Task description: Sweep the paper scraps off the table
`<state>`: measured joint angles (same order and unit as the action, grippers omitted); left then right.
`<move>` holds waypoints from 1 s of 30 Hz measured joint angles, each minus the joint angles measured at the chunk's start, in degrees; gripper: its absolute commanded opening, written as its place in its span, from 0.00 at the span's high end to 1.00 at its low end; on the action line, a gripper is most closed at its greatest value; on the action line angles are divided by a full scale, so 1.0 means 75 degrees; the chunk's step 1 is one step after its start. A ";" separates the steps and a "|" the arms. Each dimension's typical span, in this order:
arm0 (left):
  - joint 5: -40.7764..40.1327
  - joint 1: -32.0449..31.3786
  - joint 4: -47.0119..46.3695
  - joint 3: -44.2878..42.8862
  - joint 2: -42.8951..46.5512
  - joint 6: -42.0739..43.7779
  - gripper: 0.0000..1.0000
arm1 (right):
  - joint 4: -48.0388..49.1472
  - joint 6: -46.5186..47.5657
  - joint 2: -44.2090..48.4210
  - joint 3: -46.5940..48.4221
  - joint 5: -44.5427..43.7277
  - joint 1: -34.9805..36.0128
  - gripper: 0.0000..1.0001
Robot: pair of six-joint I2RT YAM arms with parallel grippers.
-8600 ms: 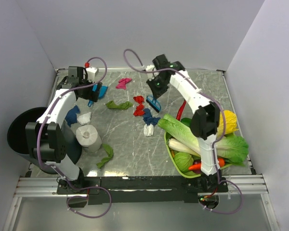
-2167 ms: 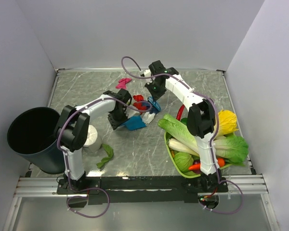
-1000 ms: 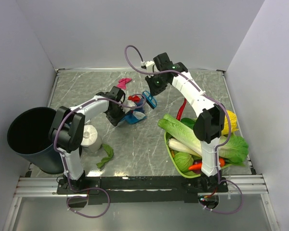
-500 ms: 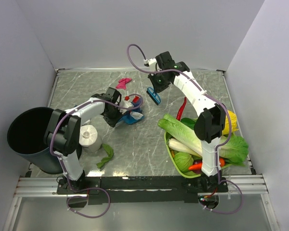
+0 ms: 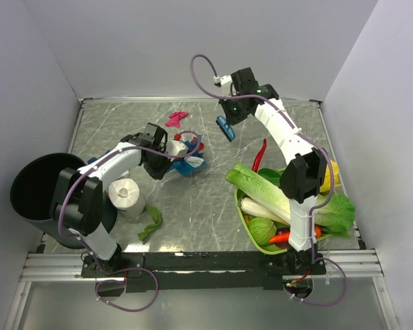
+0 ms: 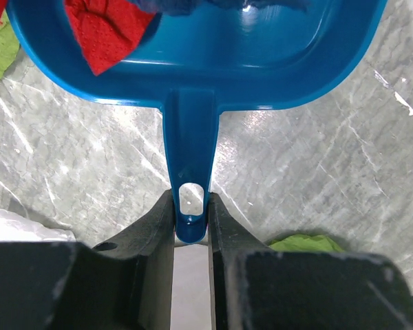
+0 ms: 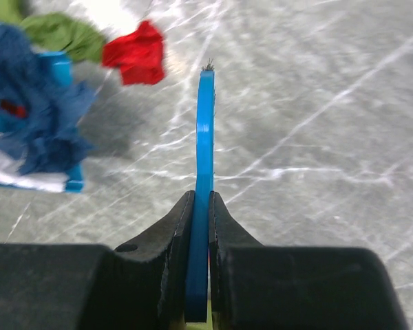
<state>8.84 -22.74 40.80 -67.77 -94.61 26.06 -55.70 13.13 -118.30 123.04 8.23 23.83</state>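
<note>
My left gripper [image 5: 160, 160] is shut on the handle [image 6: 191, 199] of a blue dustpan [image 5: 187, 164] resting on the table [image 5: 193, 206]. The pan [image 6: 261, 48] holds paper scraps: a red one [image 6: 103, 31], and blue [image 7: 27, 130] and white [image 7: 17, 179] wads. A red scrap [image 7: 136, 53] and a green one [image 7: 58, 34] lie just past the pan. A magenta scrap [image 5: 176, 118] sits near the back edge, and a green scrap [image 5: 150, 221] lies near the front. My right gripper [image 5: 229, 118] is shut on a blue brush [image 7: 204, 151], held above the table right of the pan.
A black bin [image 5: 41, 196] stands off the table's left edge, with a white tissue roll [image 5: 127, 195] beside it. A green basket [image 5: 244, 220] of vegetables fills the right front, and a red chilli [image 5: 260, 154] lies behind it. White walls enclose the table.
The right gripper has carried the brush up, back and to the right, away from the pan. The left gripper has drawn the loaded dustpan slightly left.
</note>
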 measured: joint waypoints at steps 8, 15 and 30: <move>0.0265 0.0137 0.0560 -0.0764 0.0029 -0.0064 0.99 | 0.0114 0.0178 0.0367 -0.0472 -0.0125 -0.0329 1.00; 0.0717 0.0187 0.1428 -0.1664 0.0560 -0.0262 0.99 | 0.0047 0.0399 0.1064 -0.1492 -0.0350 -0.0326 1.00; 0.0886 0.0224 0.3150 -0.1900 0.3002 -0.0542 0.99 | 0.0160 -0.0032 0.1157 -0.1676 0.0003 -0.0326 1.00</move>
<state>15.49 -21.06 64.42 -82.02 -72.10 22.00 -54.50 12.88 -109.62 110.48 8.25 21.39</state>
